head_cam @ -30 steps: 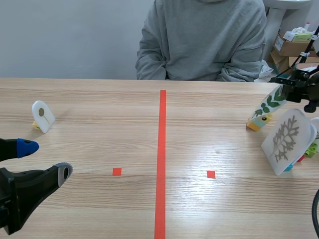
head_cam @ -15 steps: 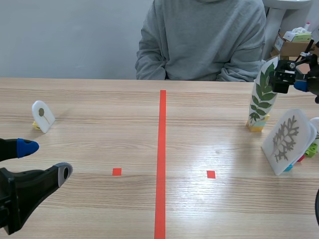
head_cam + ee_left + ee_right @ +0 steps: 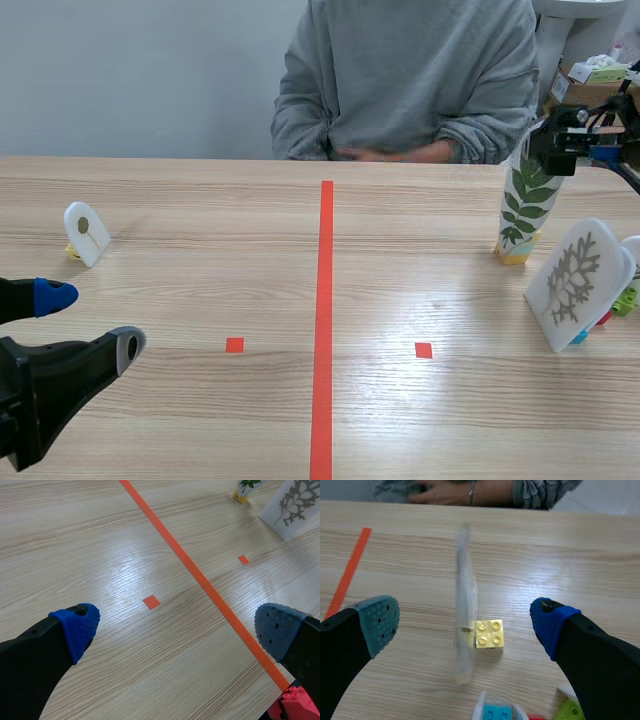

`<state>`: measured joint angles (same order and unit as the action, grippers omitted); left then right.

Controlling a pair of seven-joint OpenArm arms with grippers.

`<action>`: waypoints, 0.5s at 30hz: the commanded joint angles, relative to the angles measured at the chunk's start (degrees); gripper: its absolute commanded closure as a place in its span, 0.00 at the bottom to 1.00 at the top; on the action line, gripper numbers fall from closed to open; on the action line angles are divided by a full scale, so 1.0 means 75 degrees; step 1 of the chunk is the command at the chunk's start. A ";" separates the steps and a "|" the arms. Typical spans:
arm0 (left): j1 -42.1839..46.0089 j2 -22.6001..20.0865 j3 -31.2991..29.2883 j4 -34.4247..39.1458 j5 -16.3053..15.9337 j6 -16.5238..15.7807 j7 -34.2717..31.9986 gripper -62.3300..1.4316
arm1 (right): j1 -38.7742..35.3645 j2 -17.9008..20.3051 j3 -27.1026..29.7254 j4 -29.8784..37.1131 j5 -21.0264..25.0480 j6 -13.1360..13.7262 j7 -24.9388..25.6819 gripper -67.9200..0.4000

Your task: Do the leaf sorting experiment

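The right gripper is held wide open and nothing is gripped. Its two padded fingers are spread to either side of the tall leaf card, which is seen edge-on and blurred, standing upright below and between them; no contact with either finger can be made out. The card is carried by one yellow block, set just beside its foot on the blue-padded finger's side. Nearer the gripper's base, one blue block and one green block are partly seen. At least four leaf cards are counted in all on the table. The tall one bears a green compound leaf. A broad leaf card with a pale branching leaf leans just below and outward of the right gripper. A small leaf card with a single small leaf stands far across the table, just ahead of the left gripper. That gripper is likewise open and empty, its fingers well apart low over the wood. Between the two grippers, one long tape line is laid, with two tape squares, one on each side of it. One person in a grey top is seated across the table, beyond the right gripper.
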<state>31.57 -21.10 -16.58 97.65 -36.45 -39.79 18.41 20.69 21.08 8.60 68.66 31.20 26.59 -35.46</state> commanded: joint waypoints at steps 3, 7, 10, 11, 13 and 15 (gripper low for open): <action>-0.0020 0.0055 -0.0020 0.0175 -0.0087 -0.0012 -0.0082 0.00 | -0.1084 0.0720 0.0044 0.1600 0.0545 0.0495 0.0087 0.22; -0.0020 0.0055 -0.0020 0.0175 -0.0090 -0.0012 -0.0079 0.00 | -0.2637 0.1145 0.0446 0.3048 0.1338 0.1244 0.0087 0.22; -0.0020 0.0055 -0.0020 0.0175 -0.0099 -0.0012 -0.0111 0.00 | -0.3698 0.1212 0.0912 0.3786 0.2101 0.1839 0.0073 0.22; -0.0020 0.0055 -0.0020 0.0175 -0.0140 -0.0012 -0.0117 0.00 | -0.4048 0.1209 0.1067 0.3993 0.2439 0.1961 -0.0003 0.22; -0.0020 0.0055 -0.0020 0.0175 -0.0204 -0.0012 -0.0131 0.00 | -0.4631 0.1207 0.1285 0.4299 0.3008 0.2151 -0.0175 0.22; -0.0020 0.0055 -0.0020 0.0175 -0.0207 -0.0012 -0.0134 0.00 | -0.5170 0.1204 0.1445 0.4532 0.3518 0.2151 -0.0286 0.22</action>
<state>31.57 -21.10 -16.58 97.65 -37.17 -39.79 18.20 -18.55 29.69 19.22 103.15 56.40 42.46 -37.95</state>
